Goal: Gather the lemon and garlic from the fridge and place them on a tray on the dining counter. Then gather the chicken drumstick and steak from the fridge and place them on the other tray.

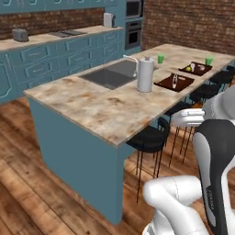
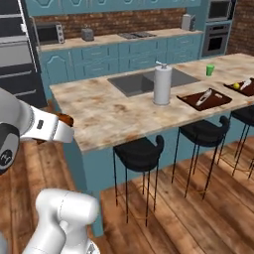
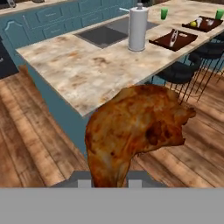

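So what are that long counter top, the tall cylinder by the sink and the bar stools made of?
The dining counter looks like polished stone: beige-tan with rusty marbled veins, on a flat painted-looking teal base. The tall cylinder seems brushed metal, going by its pale grey sheen, though it could be a paper roll on a holder. The stools look like black padded seats on thin dark metal legs.

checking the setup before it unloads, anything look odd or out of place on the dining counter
Nothing stands out. The paper towel roll stands upright beside the sink, and both trays lie flat along the stool-side edge of the dining counter. The chicken drumstick is off the counter, in the end effector.
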You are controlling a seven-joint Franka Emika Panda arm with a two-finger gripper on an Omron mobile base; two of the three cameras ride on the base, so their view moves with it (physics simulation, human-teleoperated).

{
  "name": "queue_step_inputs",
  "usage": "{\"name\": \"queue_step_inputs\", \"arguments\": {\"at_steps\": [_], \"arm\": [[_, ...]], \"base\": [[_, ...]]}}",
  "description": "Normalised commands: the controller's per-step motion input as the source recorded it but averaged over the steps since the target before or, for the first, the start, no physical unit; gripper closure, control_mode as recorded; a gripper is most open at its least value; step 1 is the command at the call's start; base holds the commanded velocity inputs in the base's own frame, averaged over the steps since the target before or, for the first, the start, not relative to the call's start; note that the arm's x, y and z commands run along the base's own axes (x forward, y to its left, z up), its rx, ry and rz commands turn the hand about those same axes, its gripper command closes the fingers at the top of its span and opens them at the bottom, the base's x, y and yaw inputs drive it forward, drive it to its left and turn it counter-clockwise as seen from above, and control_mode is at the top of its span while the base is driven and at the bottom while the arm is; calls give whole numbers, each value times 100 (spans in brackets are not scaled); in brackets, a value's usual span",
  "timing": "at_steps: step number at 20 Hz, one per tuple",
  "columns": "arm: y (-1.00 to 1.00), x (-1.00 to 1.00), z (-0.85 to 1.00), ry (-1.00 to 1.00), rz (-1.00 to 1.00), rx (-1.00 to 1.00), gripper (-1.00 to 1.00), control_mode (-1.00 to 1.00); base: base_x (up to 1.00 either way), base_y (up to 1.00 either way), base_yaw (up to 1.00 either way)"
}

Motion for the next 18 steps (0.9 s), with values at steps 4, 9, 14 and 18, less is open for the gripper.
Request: {"name": "queue_step_inputs", "arguments": {"at_steps": [4,9,14,18], "arm": [[0,0,0,0,0,0,100,100],[0,0,0,0,0,0,100,100],[0,0,0,0,0,0,100,100],[0,0,0,0,0,0,100,100]], "base": [[36,-100,3],[47,-100,3],[51,-100,5],[52,-100,8]]}}
